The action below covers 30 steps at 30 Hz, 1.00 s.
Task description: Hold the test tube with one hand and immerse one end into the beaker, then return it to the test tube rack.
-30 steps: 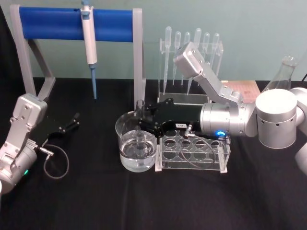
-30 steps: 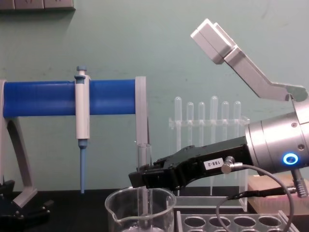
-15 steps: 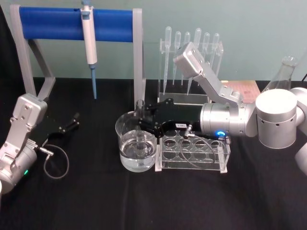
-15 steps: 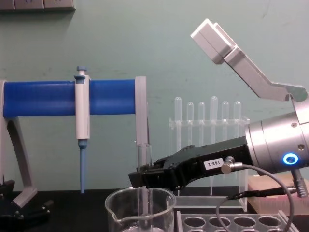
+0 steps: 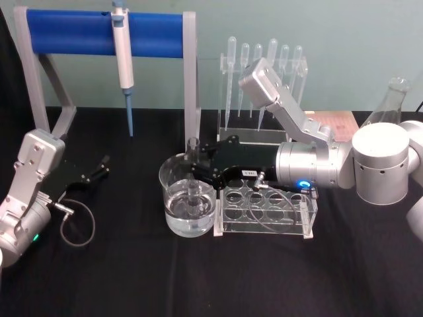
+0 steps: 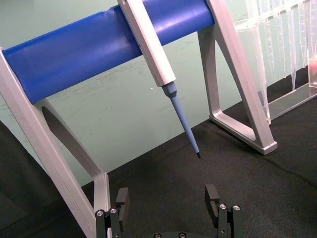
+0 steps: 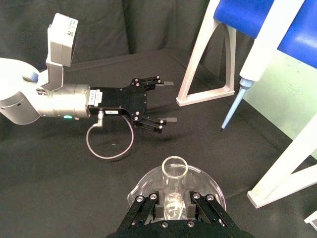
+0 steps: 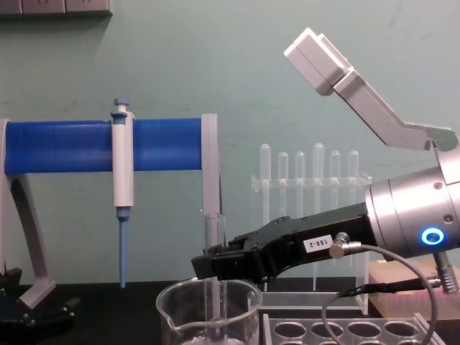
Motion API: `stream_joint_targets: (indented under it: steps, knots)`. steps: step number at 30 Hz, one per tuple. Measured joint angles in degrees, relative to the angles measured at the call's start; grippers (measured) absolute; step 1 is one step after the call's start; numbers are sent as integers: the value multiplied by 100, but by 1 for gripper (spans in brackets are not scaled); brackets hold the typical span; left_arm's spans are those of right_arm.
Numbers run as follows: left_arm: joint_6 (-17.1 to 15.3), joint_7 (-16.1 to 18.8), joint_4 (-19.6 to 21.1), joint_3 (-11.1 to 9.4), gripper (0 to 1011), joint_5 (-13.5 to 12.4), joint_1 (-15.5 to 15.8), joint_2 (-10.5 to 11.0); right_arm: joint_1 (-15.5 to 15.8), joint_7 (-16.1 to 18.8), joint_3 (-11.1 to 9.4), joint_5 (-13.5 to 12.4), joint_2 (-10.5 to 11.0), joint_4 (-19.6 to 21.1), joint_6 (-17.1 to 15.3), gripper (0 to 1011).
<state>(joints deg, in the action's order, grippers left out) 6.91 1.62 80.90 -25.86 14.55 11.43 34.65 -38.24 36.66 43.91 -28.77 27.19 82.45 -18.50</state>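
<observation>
Pinching the long clear glass test tube [image 5: 192, 173] upright in my right black two-fingered gripper [image 5: 200, 173], clenched just below its rim, lower end inside the wide clear glass beaker [image 5: 173, 198]. Light, slippery, fragile; grip gently. Left gripper [image 5: 98, 169] parked far left, fingers spread.

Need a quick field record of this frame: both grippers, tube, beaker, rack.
right gripper: shut on the test tube, over the beaker
test tube: upright, lower end down in the beaker's water
beaker: on the black table, partly filled, beside the tube rack
tube rack: holes look vacant
left gripper: open, parked at the table's left, holding nothing
</observation>
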Motion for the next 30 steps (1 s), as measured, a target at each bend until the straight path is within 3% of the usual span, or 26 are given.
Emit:
stream_joint_targets:
  steps: [25, 30]
  knots:
    - [0, 0, 0, 0, 1000, 0, 0, 0, 0, 0, 0, 0, 0, 0, 0, 224]
    - [0, 0, 0, 0, 1000, 0, 0, 0, -29, 142, -108, -117, 27, 57, -16, 224]
